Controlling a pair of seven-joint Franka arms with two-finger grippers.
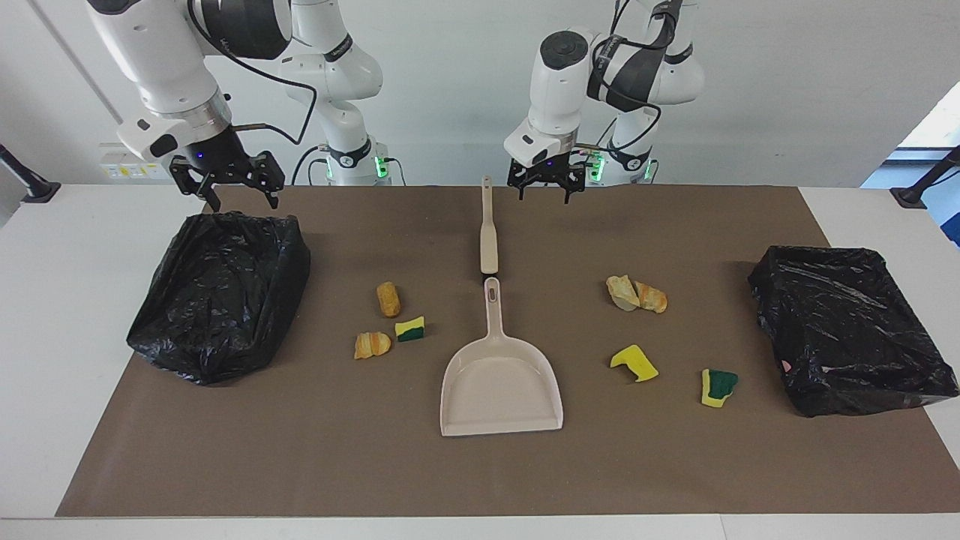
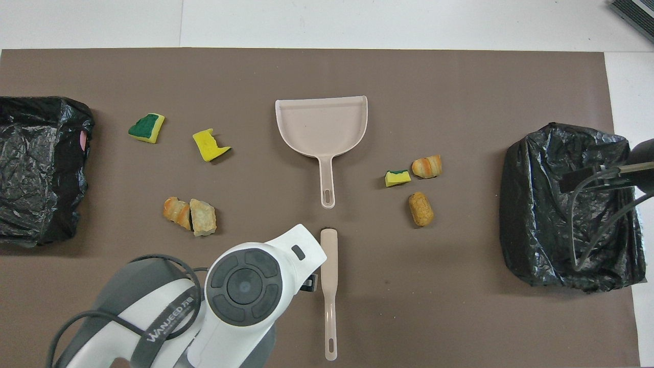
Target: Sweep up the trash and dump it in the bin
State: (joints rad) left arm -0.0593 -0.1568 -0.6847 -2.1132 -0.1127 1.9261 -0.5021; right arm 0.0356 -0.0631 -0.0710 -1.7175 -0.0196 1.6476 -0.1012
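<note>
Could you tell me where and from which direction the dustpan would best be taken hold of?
Probably by its handle, from straight above. The dustpan lies flat on the mat, its slim handle pointing toward the robots and ending just short of the brush. The wide, shallow tray offers little to pinch. The left hand, open, hangs nearest, beside the brush.

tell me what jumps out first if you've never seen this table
A pale dustpan lies mid-mat, with its brush lying with its head toward the pan's handle, nearer the robots. Yellow-green sponge scraps and bread chunks are scattered on both sides of the dustpan. A black-lined bin sits at each end of the table, the right hand over one; the left hand hangs beside the brush.
</note>
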